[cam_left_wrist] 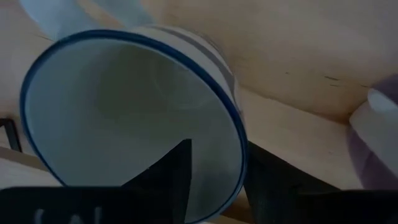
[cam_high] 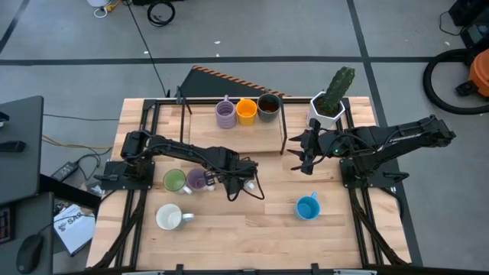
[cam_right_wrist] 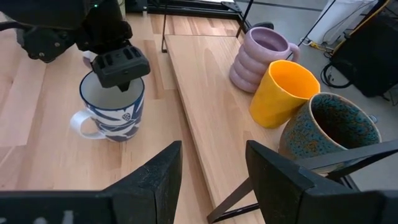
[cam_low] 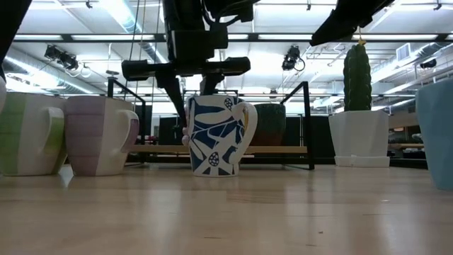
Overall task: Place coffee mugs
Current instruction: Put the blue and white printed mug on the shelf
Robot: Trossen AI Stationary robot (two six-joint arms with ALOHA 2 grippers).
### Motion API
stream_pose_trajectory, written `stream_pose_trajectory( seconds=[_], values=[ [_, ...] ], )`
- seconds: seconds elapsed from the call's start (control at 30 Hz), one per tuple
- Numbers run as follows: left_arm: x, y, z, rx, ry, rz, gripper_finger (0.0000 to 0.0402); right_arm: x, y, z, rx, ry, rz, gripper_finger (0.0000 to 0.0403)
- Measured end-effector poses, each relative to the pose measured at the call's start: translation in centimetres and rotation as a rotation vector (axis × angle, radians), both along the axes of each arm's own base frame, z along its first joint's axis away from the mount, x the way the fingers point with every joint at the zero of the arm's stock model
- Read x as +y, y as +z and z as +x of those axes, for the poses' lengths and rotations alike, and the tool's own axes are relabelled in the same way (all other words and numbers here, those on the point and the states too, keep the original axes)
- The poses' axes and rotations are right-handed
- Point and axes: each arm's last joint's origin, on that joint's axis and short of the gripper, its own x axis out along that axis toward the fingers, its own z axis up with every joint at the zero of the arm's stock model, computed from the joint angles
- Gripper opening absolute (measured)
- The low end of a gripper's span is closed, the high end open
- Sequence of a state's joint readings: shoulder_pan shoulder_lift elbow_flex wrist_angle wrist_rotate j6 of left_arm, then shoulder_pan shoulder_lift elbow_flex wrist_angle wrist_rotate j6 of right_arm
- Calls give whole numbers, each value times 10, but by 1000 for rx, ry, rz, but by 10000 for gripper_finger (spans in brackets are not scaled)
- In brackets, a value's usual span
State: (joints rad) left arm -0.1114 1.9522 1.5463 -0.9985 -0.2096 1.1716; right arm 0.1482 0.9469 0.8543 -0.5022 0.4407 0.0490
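Mug of white glazed ceramic with a dark blue leaf pattern point(cam_low: 214, 134) stands upright on the pale wooden table point(cam_high: 252, 229), with the left gripper point(cam_right_wrist: 118, 62) directly above it, one finger inside the rim and one outside, closing on the wall opposite the handle; I judge that rim pinch will keep the mug level for setting down or lifting. Just beside those jaws, toward the left arm's base, sit a lilac mug point(cam_high: 197, 179) and a pale green mug point(cam_high: 175, 181), touching or nearly so; nearer the front edge stand a plain white mug point(cam_high: 169, 217) and, well apart, a light blue mug point(cam_high: 307, 207). Beyond the jaws, on the low wooden shelf point(cam_high: 252, 131), three stand in a row: ribbed purple mug point(cam_right_wrist: 260, 57), orange mug point(cam_right_wrist: 285, 92), speckled dark brown mug point(cam_right_wrist: 329, 129). That makes eight mugs, three shelved, five on the table. The right gripper point(cam_high: 307, 159) hovers empty near the shelf's end, fingers partly open, beside one white faceted pot holding a cactus point(cam_high: 330, 103).
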Motion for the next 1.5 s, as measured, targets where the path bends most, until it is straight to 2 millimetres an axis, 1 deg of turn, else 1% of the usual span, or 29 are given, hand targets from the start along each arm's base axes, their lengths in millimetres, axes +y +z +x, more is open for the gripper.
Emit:
stream_pose_trajectory(
  seconds=[0.07, 0.3, 0.37, 0.5, 0.6, 0.67, 0.73, 0.83, 0.9, 0.97, 1.03, 1.2, 1.5],
  values=[
    [-2, 0, 0, -1, 2, -1, 117, 0, 0, 0, 1, 4, 3, 183],
    [-7, 0, -2, 15, -31, -1, 37, 0, 0, 0, 2, 14, 9, 183],
    [-9, 0, -2, 9, -10, -29, 28, 0, 0, 0, 2, 14, 9, 183],
    [-11, 2, -3, 6, 108, -117, 27, 0, 0, 0, 1, 14, 9, 183],
    [-13, 14, -2, 9, 244, -194, 27, 0, 0, 0, 1, 11, 8, 183],
    [-14, 30, 3, -36, 360, -256, 27, 0, 0, 0, 0, 7, 6, 183],
    [-10, 48, 6, -59, 515, -325, 27, 0, 0, 0, -3, 7, 6, 183],
    [3, 71, 4, -40, 800, -417, 27, 0, 0, 0, -5, 5, 9, 183],
    [14, 82, -1, -2, 985, -437, 27, 0, 0, 0, -5, 5, 9, 183],
    [27, 86, -9, 55, 1136, -409, 27, 0, 1, 0, -8, 6, 8, 183],
    [40, 85, -17, 113, 1247, -357, 27, 0, 1, 0, -8, 7, 7, 183],
    [77, 73, -25, 164, 1381, -314, 27, 0, 1, 1, -6, 12, 6, 183],
    [134, 71, -39, 163, 1550, -323, 27, 0, 1, 0, -1, 22, -5, 183]
  ],
)
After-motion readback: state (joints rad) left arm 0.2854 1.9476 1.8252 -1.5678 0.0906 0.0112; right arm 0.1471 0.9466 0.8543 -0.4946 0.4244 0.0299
